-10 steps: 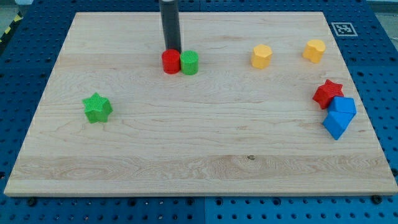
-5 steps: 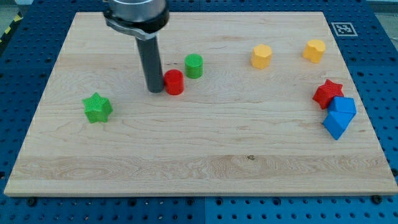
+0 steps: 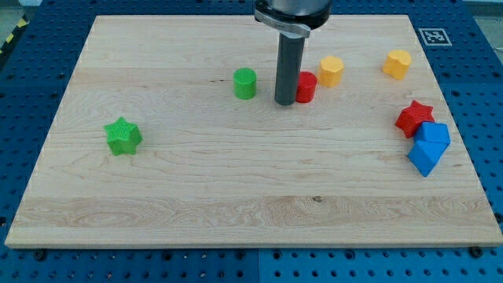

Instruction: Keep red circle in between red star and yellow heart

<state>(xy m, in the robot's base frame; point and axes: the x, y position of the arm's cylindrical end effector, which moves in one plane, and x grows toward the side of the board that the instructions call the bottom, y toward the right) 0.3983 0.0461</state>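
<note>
Partway: tip (image 3: 285, 103) touching red circle (image 3: 306, 87) on its left, circle just beside yellow hexagon (image 3: 331, 71), well short of gap between red star (image 3: 413, 118) and yellow heart (image 3: 398, 63); no fingers on rig.

This looks like a robotics lab bench. A pale wooden counter (image 3: 236, 189) rests on a blue perforated mounting plate (image 3: 487, 94), and a printed fiducial marker (image 3: 431, 35) sits right of my tip (image 3: 285, 102). Yellow-black hazard tape (image 3: 12, 35), probably, shows far left.
</note>
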